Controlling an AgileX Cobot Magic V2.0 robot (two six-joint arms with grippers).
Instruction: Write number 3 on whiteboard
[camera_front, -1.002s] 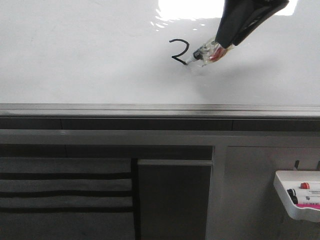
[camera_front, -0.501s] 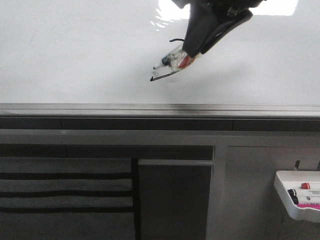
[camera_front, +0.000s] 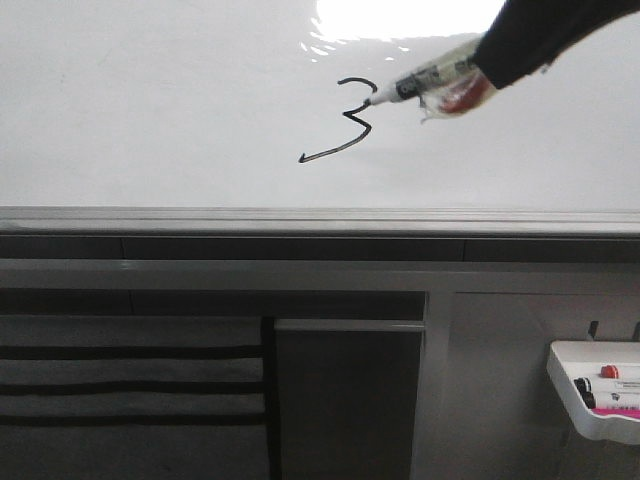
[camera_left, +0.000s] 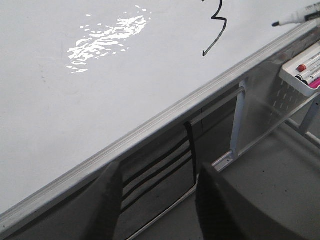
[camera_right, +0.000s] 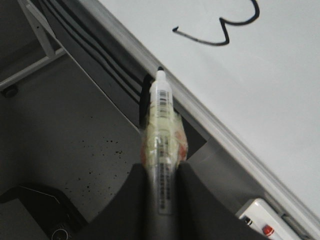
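Whiteboard bears a 3; tray holds markers.

My right gripper clamps a taped marker, tip off the whiteboard just right of the drawn number 3.

The 3 is drawn on the whiteboard, above the middle of its bottom rail. A marker is held just right of the 3. A tray is hung below the rail's right end, markers laid in it.
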